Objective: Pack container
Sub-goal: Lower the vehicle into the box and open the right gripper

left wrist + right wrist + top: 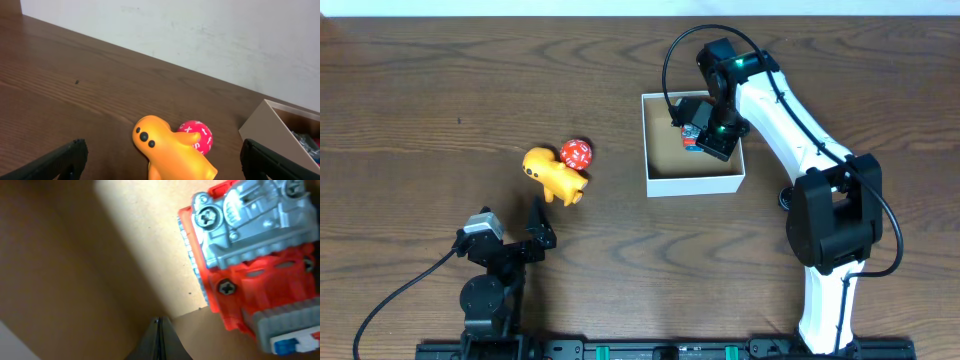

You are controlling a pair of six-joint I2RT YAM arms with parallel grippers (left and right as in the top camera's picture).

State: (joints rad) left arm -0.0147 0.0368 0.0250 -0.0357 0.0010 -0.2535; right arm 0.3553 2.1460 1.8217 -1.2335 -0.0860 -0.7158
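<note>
The container is a white-walled square box, brown inside, right of centre. A red and grey toy truck lies inside it. My right gripper reaches into the box beside the truck. In the right wrist view its fingers are pressed together with nothing between them, over the brown floor, and the truck lies to their right. An orange toy figure and a red ball touch each other on the table. My left gripper is open just short of them; in the left wrist view the figure lies between its fingers.
In the left wrist view the red ball sits behind the figure and a corner of the container shows at the right. A white wall stands beyond the table's far edge. The right arm's black cable loops over the box's far side.
</note>
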